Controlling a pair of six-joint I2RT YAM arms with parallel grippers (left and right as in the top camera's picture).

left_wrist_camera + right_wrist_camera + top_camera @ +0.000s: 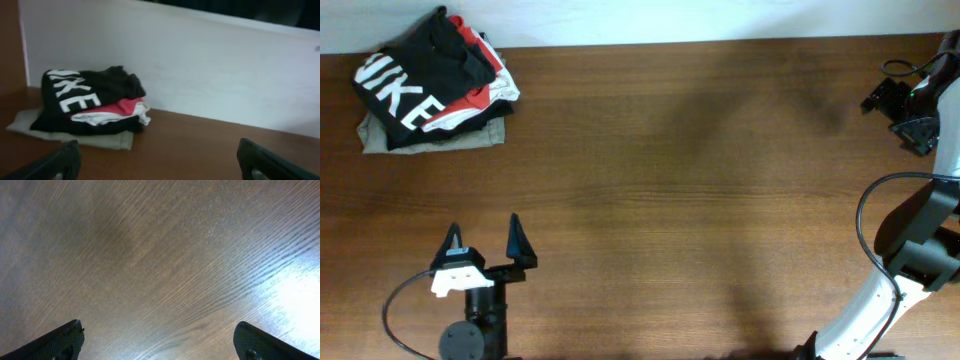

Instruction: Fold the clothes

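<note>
In the overhead view the left arm stands at the lower left of the frame. Its gripper (485, 245) points toward the top edge, jaws spread wide and holding nothing. The right arm runs up the right edge, partly cut off. Its gripper (905, 108) sits at the upper right as a dark shape, and its fingers are hard to make out here. At the upper left of the wooden table (670, 200) lies a pile of clothes. The black garment (415, 75) is bunched on top, with large white letters reading "NIKE". Under it lie a red shirt (457, 116), a white piece (502, 92) and a khaki piece (430, 138).

In the left wrist view the black garment (85, 90) sits at centre left against a white wall (200, 65). The letters "IKE" are plain, and part of the "N" before them is in sight. The red shirt (120, 107) and the khaki piece (100, 141) peek out below. The left gripper (157, 152) shows only its two dark fingertips in the bottom corners, far apart.

In the right wrist view there is only bare wood grain, glaring at the lower right. The right gripper (159, 330) shows its fingertips in the bottom corners, jaws wide and empty.
</note>
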